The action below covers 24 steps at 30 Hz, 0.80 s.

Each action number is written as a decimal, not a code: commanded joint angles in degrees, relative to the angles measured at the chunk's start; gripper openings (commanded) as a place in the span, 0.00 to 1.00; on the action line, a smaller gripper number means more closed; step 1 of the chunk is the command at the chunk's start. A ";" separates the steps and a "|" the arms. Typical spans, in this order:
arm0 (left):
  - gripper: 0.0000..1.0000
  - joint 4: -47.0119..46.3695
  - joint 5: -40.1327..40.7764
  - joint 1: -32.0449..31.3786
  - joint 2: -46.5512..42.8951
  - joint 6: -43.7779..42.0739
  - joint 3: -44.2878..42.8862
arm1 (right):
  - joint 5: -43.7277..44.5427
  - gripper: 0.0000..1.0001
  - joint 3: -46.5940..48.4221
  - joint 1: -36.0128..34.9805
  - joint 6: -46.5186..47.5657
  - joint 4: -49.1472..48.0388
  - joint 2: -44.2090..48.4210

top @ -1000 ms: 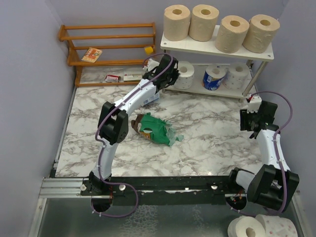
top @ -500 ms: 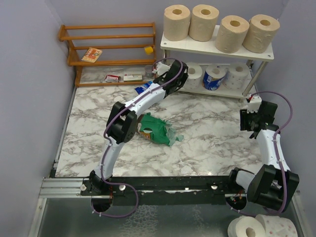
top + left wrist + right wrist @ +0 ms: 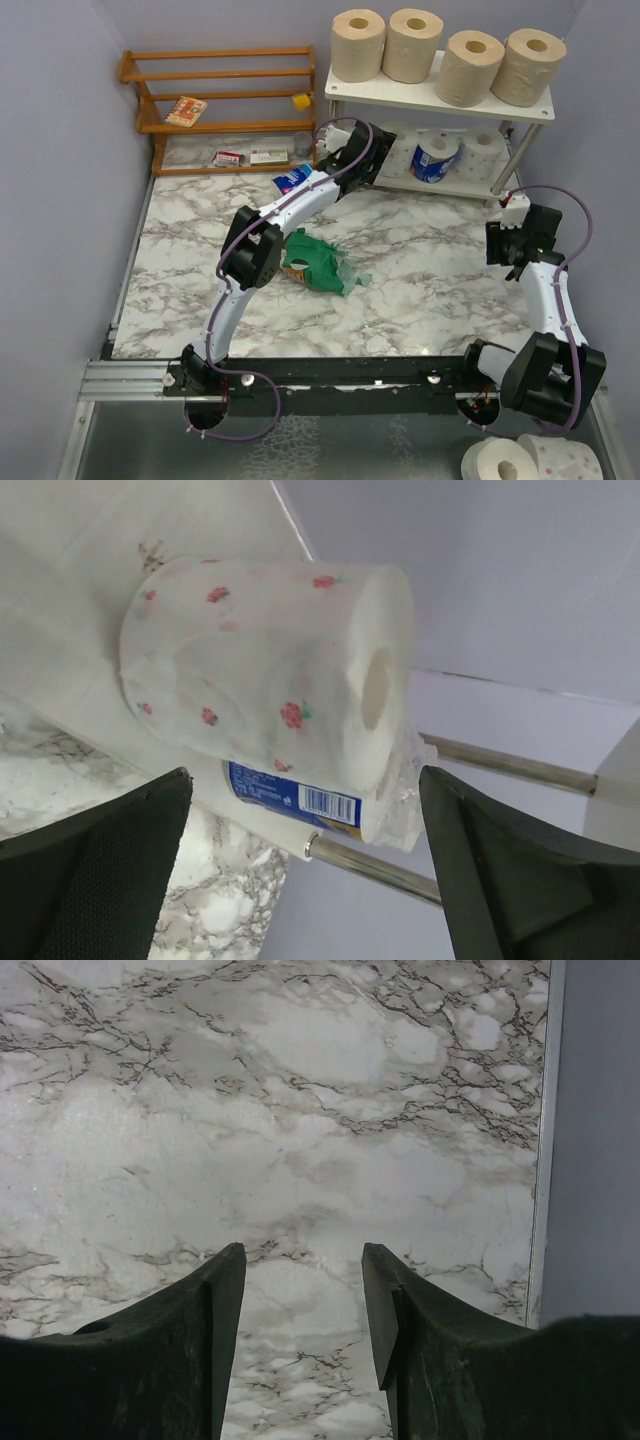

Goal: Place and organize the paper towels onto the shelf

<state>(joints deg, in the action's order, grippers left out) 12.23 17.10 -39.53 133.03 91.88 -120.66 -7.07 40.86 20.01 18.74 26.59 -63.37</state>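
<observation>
Pictured with the left gripper (image 3: 305,780) spread wide and gripping nothing, framing a white pink-dotted roll (image 3: 265,670) standing upright just beyond the fingertips, mid-frame in the wrist view. Cannot tell whether either finger touches it. Below that roll and close against it, a blue-wrapped roll (image 3: 290,798) with a barcode.

In the top view, reaching from lower left up to the lower tier of the shelf (image 3: 440,100) at upper centre. Moved rightward along that tier over the last second, with the dotted roll shifted from the tier's left end to beside the blue one. Read as a tidying push nearly done: lower row closed up, another white roll (image 3: 483,145) at its right end, and four tan rolls (image 3: 413,45) upright along the top tier.

Right gripper (image 3: 303,1260): partly open, empty, parked over bare marble at the right of the frame, unchanged. Probably still to fetch: two white rolls (image 3: 520,460) off the table in the bottom right corner.

Across the grey-veined marble table (image 3: 430,290), a green snack bag (image 3: 315,262) at centre. At upper left, a wooden rack (image 3: 220,95) against lilac walls.
</observation>
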 commanded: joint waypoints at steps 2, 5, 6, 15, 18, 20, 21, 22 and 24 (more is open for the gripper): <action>0.99 -3.32 -1.68 -0.17 -1.52 -2.94 -3.33 | 1.38 0.52 1.16 0.82 0.25 0.04 -0.36; 0.99 -3.62 0.69 -0.46 -2.84 -6.65 -4.68 | 1.00 0.52 1.13 0.90 0.46 0.04 0.36; 0.99 -3.54 1.11 -0.51 -3.50 -7.66 -4.70 | 0.82 0.52 1.03 0.86 0.52 -0.04 0.65; 0.99 7.60 -1.08 -2.25 -18.10 -20.00 5.62 | -0.61 0.52 0.70 0.99 0.67 -0.04 2.69; 0.99 7.88 1.17 -2.23 -26.49 -29.25 16.38 | -1.60 0.52 0.69 0.97 0.80 0.10 3.28; 0.99 7.07 2.27 -1.59 -31.54 -37.42 23.28 | -2.53 0.52 0.79 0.93 1.00 0.30 3.49; 0.99 6.08 1.44 -0.91 -34.18 -40.93 27.18 | -2.81 0.52 0.80 0.91 1.04 0.38 3.58; 0.99 5.90 0.30 0.32 -36.71 -44.25 30.47 | -2.85 0.52 0.81 0.93 1.02 0.39 3.59; 0.98 7.10 -5.25 4.83 -41.10 -45.31 35.53 | -2.83 0.52 0.79 0.91 0.98 0.36 3.62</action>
<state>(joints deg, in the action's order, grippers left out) 17.50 17.08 -41.06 99.13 59.66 -94.89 -8.10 40.86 20.64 19.31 26.59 -60.66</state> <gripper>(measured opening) 0.991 0.517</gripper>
